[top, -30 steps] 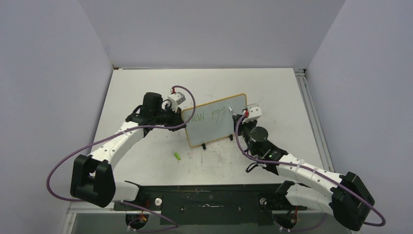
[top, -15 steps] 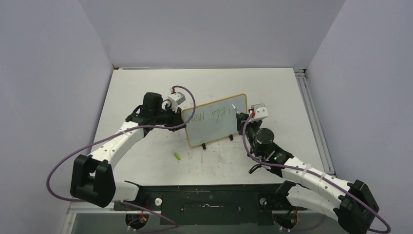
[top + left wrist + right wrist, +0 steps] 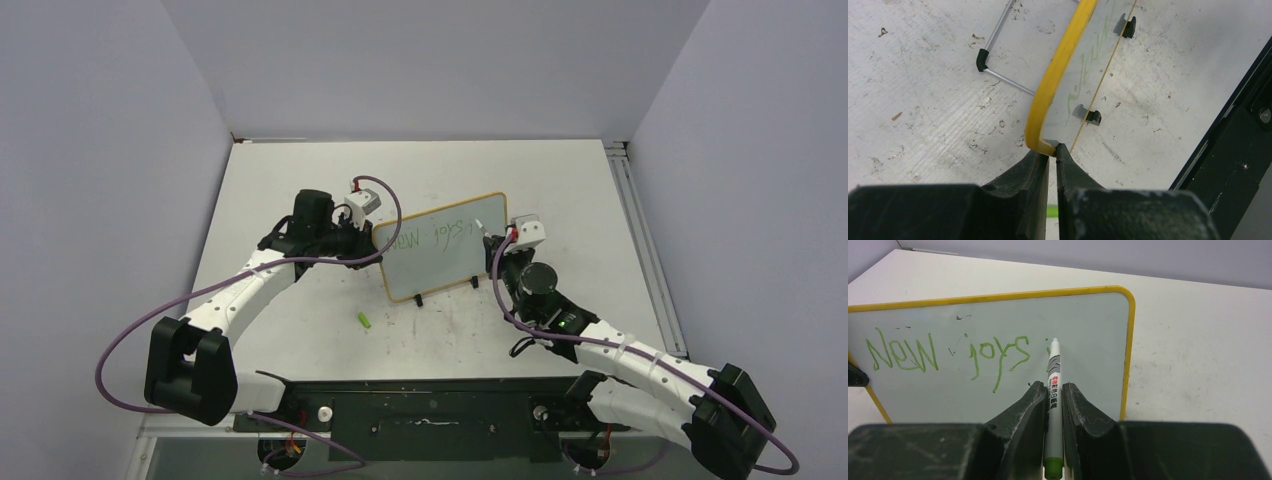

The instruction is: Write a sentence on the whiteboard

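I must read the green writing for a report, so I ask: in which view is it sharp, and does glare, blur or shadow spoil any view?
Right wrist: the sentence is sharp on the evenly lit whiteboard, no glare. Left wrist: whiteboard seen nearly edge-on, sentence stretched and faint. Top external: soft light, no hard shadows, sentence small and faint.

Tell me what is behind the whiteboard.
Behind the whiteboard, the left wrist view shows a thin wire stand with a black tip resting on the table. Where it joins the board is hidden.
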You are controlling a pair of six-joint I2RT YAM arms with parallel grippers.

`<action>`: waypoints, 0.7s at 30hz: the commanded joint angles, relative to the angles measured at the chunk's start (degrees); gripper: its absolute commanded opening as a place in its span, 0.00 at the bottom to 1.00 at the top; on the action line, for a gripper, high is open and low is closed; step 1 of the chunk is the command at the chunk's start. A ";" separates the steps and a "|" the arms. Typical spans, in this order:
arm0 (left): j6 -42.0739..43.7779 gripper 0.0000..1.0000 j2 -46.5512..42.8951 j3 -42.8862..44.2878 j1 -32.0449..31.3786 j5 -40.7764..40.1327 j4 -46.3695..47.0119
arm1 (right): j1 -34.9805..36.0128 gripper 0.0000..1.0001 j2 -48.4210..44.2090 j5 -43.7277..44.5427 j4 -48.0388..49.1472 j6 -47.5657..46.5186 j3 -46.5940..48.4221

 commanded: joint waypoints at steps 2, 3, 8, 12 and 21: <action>1.48 0.00 1.21 1.41 -0.86 -0.65 -1.30 | 0.01 0.05 1.66 0.65 2.48 0.80 -0.11; 1.50 0.00 1.24 1.36 -0.85 -0.64 -1.26 | -0.07 0.05 1.89 0.52 2.61 0.76 -0.18; 1.46 0.00 1.28 1.39 -0.86 -0.66 -1.30 | -0.30 0.05 2.51 0.31 2.91 0.89 -0.30; 1.49 0.00 1.23 1.41 -0.86 -0.60 -1.30 | -0.38 0.05 2.60 0.37 2.93 0.80 -0.45; 1.50 0.00 1.05 1.41 -0.86 -0.65 -1.30 | -0.41 0.05 2.14 0.67 1.57 2.45 -1.75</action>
